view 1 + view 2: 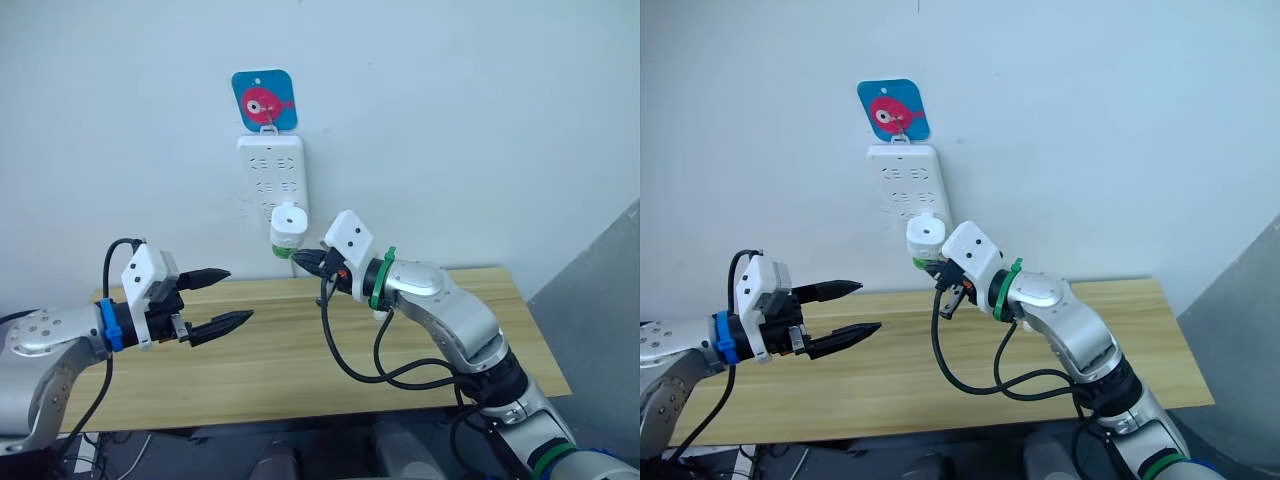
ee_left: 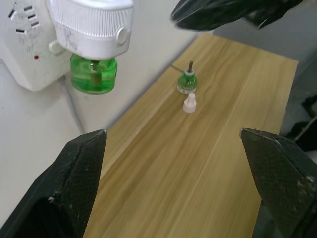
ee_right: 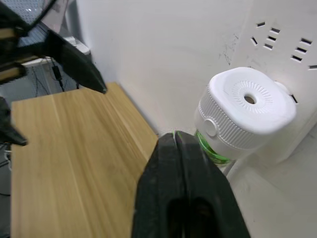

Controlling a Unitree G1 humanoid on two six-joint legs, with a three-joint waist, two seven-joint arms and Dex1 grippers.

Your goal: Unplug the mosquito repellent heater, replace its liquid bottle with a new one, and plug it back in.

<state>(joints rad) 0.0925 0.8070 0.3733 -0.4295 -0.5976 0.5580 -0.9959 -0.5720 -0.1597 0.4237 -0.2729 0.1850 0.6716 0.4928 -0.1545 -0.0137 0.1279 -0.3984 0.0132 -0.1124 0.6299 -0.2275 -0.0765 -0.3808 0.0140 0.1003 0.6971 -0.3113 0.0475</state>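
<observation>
Left arm casing: rounded silver-grey metal shell with small dark screws near the forearm.
Left wrist band: bright blue ring between the forearm and the black gripper base.
Left wrist camera: white angular plastic block (image 1: 148,271) at 12 o'clock of the wrist.
Left gripper (image 1: 222,298): two black tapered fingers with a textured inner surface.
Left cable: black, looping from the camera block back along the arm.
Right arm casing: silver-grey rounded segments with black joints.
Right wrist band: green ring (image 1: 384,277).
Right wrist camera: white angular block (image 1: 349,238).
Right gripper (image 1: 302,261): black fingers.
Right cables: black, hanging in loops at 6 o'clock of the forearm.
</observation>
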